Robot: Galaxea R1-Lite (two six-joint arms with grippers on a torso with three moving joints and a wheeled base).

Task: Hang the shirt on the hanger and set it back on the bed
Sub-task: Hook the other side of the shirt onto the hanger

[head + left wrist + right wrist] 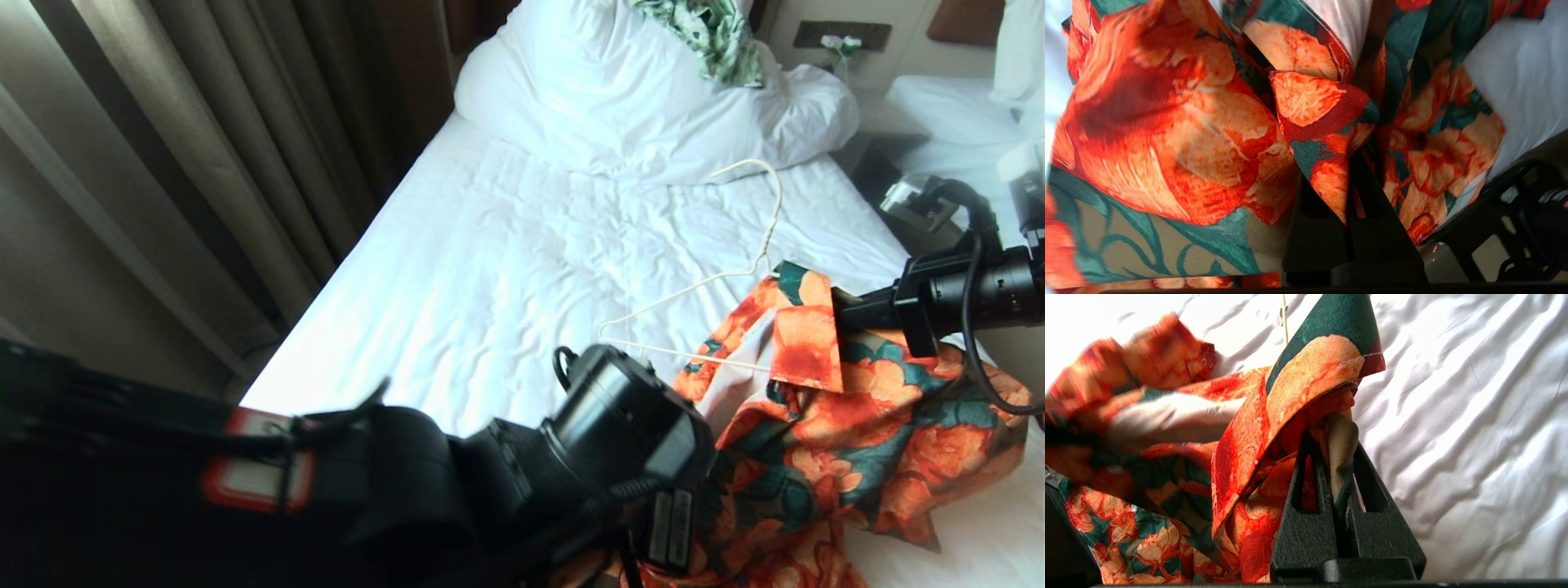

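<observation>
The left end effector (1349,179) is pinched tight on a fold of the shirt (1167,134), its two black fingers pressed together with floral cloth squeezed between them. Its arm reaches in low across the near foreground of the head view, wrist turned toward the cloth heap. The right end effector (1341,457) is likewise clamped on the shirt, holding a bunched edge near a turned-over flap; in the head view that arm comes in level from the right edge, its tip buried in the fabric.

One shirt (841,408) lies crumpled at the near right part of the bed (490,269), partly lifted between the two grips. One hanger (739,273) is held up off the sheet with it, its hook pointing toward the duvet (620,90) and one end under the cloth. One green-and-white garment (718,37) sits on top of the duvet. A second bed (947,114) shows at the far right.
</observation>
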